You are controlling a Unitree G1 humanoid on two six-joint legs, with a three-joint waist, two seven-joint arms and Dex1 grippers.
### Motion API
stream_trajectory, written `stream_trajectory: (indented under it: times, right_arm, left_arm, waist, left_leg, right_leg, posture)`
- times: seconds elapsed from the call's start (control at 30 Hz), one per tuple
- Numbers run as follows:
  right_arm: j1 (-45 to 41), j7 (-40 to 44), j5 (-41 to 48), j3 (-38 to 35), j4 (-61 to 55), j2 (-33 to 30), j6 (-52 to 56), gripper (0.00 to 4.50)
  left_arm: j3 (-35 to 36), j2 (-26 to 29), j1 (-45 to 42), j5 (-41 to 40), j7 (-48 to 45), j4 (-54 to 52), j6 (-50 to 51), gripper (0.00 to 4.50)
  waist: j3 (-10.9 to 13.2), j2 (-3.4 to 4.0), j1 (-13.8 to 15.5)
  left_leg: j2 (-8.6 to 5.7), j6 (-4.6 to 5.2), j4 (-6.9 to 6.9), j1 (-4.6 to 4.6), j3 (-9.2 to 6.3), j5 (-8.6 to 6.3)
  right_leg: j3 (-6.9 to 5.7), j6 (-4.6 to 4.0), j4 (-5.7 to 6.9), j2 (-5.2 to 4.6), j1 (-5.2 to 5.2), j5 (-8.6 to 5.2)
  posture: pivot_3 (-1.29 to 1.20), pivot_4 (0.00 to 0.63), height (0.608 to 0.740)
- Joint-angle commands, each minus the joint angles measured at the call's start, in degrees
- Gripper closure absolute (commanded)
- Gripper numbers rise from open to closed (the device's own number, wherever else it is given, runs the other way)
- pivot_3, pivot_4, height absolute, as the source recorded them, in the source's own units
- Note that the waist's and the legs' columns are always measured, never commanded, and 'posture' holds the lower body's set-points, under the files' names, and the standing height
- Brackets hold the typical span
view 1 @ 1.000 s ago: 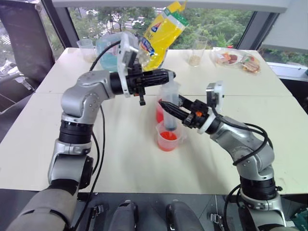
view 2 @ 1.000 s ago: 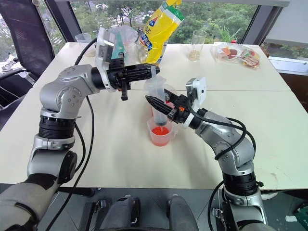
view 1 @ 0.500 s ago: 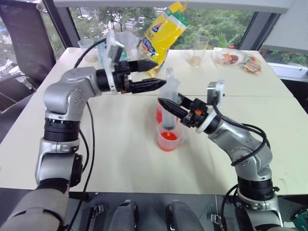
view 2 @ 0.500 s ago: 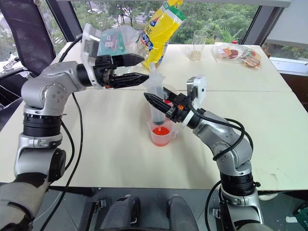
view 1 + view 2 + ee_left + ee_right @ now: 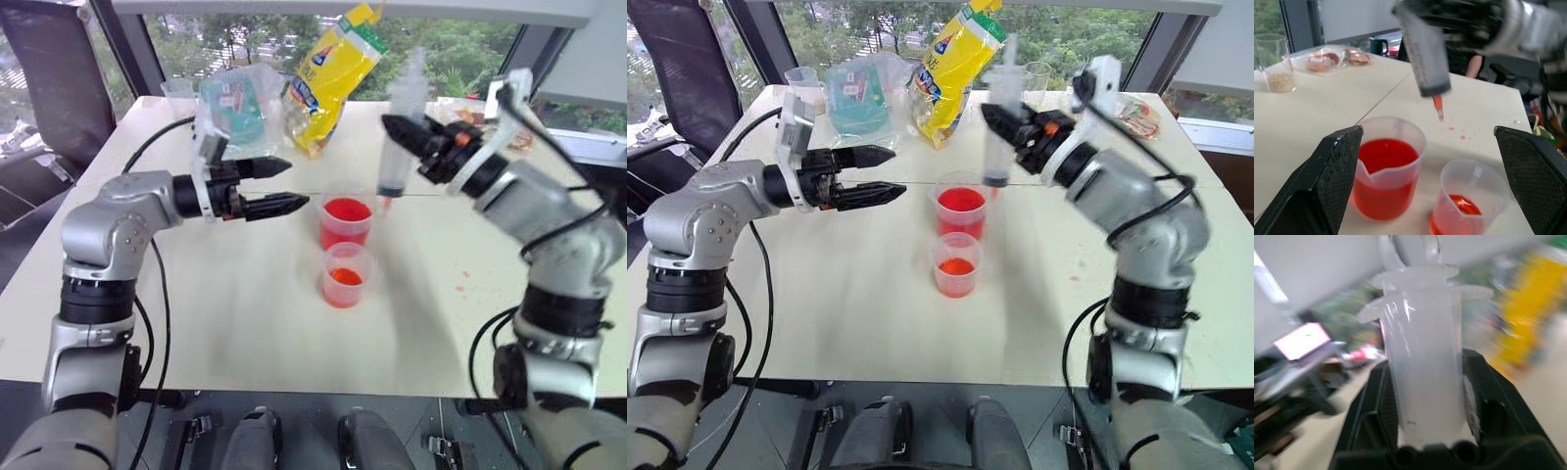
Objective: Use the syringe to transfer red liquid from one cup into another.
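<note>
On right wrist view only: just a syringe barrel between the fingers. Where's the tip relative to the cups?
Observer: The syringe tip hangs above the table just right of the larger cup, not over either cup.
Operator: Liquid in both cups?
Observer: Yes. The larger cup is much fuller; the smaller cup in front of it has a shallow red layer.
Operator: Left gripper in the way?
Observer: No. The left gripper is open, left of the larger cup and apart from it.
</note>
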Motion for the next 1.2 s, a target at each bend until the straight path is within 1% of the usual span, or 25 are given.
stream_trajectory:
  times: [0.03, 0.13, 0.23, 0.4, 0.53, 0.57, 0.6, 0.7, 0.8, 0.87, 0.93, 0.97, 1.03, 1.13, 1.2]
  right_arm:
    - [-3.65, -0.32, -2.89, 2.22, 8.45, -6.81, 12.33, 3.14]
    - [-5.27, 1.51, -8.32, 7.81, 15.59, -11.32, 15.78, 3.14]
    - [-6.12, 4.13, -12.82, 12.61, 21.56, -13.04, 16.51, 3.14]
    - [-6.17, 8.41, -20.59, 18.67, 31.03, -12.82, 12.47, 3.14]
    - [-6.47, 11.72, -24.81, 20.75, 35.91, -11.53, 8.83, 3.14]
    - [-6.64, 12.4, -25.59, 20.92, 36.79, -11.27, 8.22, 2.06]
    - [-6.77, 13.15, -26.21, 21.01, 37.32, -11.08, 7.73, 1.71]
    - [-7.09, 15.29, -27.45, 20.67, 36.92, -11.12, 7.46, 0.06]
    - [-6.97, 18.09, -27.91, 20.76, 33.05, -12.59, 8.2, 0.02]
    - [-5.62, 21.51, -27.91, 21.77, 26.76, -15.41, 7.27, 0.02]
    - [-2.94, 26.85, -26.63, 22.48, 17.94, -19.71, 5.83, 0.02]
    - [-0.73, 31.27, -24.35, 21.68, 11.71, -22.83, 5.11, 0.02]
    - [2.48, 36.67, -21.46, 20.07, 3.69, -26.68, 4.03, 0.02]
    - [8.74, 43.72, -16.0, 13.62, -8.09, -31.32, 1.53, 0.02]
    - [12.96, 47.42, -13.06, 9.54, -13.08, -33.89, 0.83, 0.02]
  left_arm:
    - [0.46, -0.51, 0.16, -1.59, 0.89, -2.97, -0.36, 0.08]
    - [0.39, -0.75, 1.02, -1.95, 1.36, -3.5, -0.65, 0.08]
    - [0.54, -1.0, 1.87, -2.28, 1.95, -4.1, -0.75, 0.08]
    - [0.54, -1.24, 3.27, -2.58, 3.25, -6.03, -0.57, 0.08]
    - [0.61, -0.93, 4.33, -3.11, 4.41, -7.6, -0.18, 0.08]
    - [0.67, -0.83, 4.65, -3.4, 4.71, -8.13, 0.09, 0.0]
    - [0.77, -0.71, 5.04, -3.75, 5.06, -8.72, 0.47, 0.0]
    - [1.48, -0.24, 6.18, -5.29, 5.97, -10.46, 1.83, 0.0]
    - [2.2, 0.55, 7.23, -6.77, 6.54, -11.99, 3.09, 0.0]
    - [2.51, 1.58, 8.16, -7.54, 6.72, -12.99, 3.85, 0.0]
    - [2.93, 2.98, 9.18, -7.85, 6.86, -13.81, 4.24, 0.0]
    - [3.43, 3.92, 9.72, -8.04, 6.96, -14.06, 4.49, 0.0]
    - [4.07, 5.25, 10.47, -8.44, 7.14, -14.43, 4.78, 0.0]
    - [4.44, 7.45, 12.44, -8.6, 7.14, -15.61, 5.21, 0.0]
    - [4.55, 8.43, 13.59, -8.55, 7.13, -16.05, 5.28, 0.0]
  waist:
    - [0.0, 0.0, -0.09]
    - [0.0, 0.01, -0.5]
    - [0.01, 0.01, -0.85]
    - [0.01, 0.01, -0.76]
    - [0.01, 0.01, -0.53]
    - [0.01, 0.01, -0.5]
    - [0.01, 0.01, -0.49]
    - [0.01, 0.01, -0.52]
    - [0.01, 0.01, -0.48]
    - [0.04, 0.07, -0.45]
    - [0.04, 0.08, -0.33]
    - [0.04, 0.08, -0.26]
    - [0.05, 0.08, -0.11]
    - [0.05, 0.08, -0.23]
    - [0.05, 0.08, -0.21]
  left_leg:
    - [0.0, 0.02, -0.01, -0.02, 0.01, -0.01]
    - [0.01, 0.07, -0.08, -0.06, 0.06, -0.04]
    - [0.03, 0.08, -0.1, -0.09, 0.12, -0.05]
    - [0.02, 0.08, -0.06, -0.1, 0.12, -0.05]
    - [0.01, 0.08, -0.05, -0.13, 0.12, -0.05]
    - [0.01, 0.08, -0.05, -0.14, 0.12, -0.05]
    - [0.01, 0.08, -0.05, -0.14, 0.11, -0.05]
    - [0.01, 0.08, -0.05, -0.13, 0.11, -0.05]
    - [0.02, 0.07, -0.04, -0.13, 0.09, -0.04]
    - [0.02, 0.07, -0.04, -0.14, 0.1, -0.04]
    - [0.02, 0.08, -0.06, -0.15, 0.09, -0.05]
    - [0.02, 0.09, -0.09, -0.16, 0.08, -0.05]
    - [0.02, 0.11, -0.1, -0.21, 0.0, -0.07]
    - [0.02, 0.13, -0.04, -0.19, -0.04, -0.08]
    - [0.01, 0.14, -0.03, -0.16, -0.04, -0.09]
  right_leg:
    - [0.01, 0.0, -0.02, 0.0, -0.01, 0.0]
    - [0.06, 0.0, -0.12, 0.03, -0.07, 0.0]
    - [0.12, 0.0, -0.12, 0.1, -0.15, 0.0]
    - [0.12, 0.0, -0.1, 0.1, -0.14, 0.0]
    - [0.11, 0.0, -0.11, 0.09, -0.16, 0.0]
    - [0.11, 0.0, -0.12, 0.09, -0.16, 0.0]
    - [0.1, 0.0, -0.12, 0.09, -0.15, 0.0]
    - [0.1, 0.0, -0.11, 0.08, -0.15, 0.0]
    - [0.1, 0.0, -0.09, 0.09, -0.15, 0.0]
    - [0.1, 0.0, -0.09, 0.09, -0.16, 0.0]
    - [0.09, 0.01, -0.11, 0.08, -0.17, 0.0]
    - [0.08, 0.01, -0.14, 0.09, -0.18, 0.0]
    - [0.01, 0.01, -0.19, 0.09, -0.18, -0.01]
    - [-0.01, 0.01, -0.21, 0.08, -0.09, -0.01]
    - [-0.01, 0.01, -0.21, 0.06, -0.04, -0.01]
  posture:
    - [0.0, 0.15, 0.74]
    - [0.0, 0.15, 0.74]
    - [0.0, 0.15, 0.74]
    - [0.0, 0.15, 0.74]
    - [0.0, 0.15, 0.74]
    - [0.0, 0.15, 0.74]
    - [0.0, 0.15, 0.74]
    - [0.0, 0.15, 0.74]
    - [0.0, 0.15, 0.74]
    - [0.0, 0.15, 0.74]
    - [0.0, 0.15, 0.74]
    - [0.0, 0.15, 0.74]
    - [0.0, 0.15, 0.74]
    - [0.0, 0.15, 0.74]
    - [0.0, 0.15, 0.74]
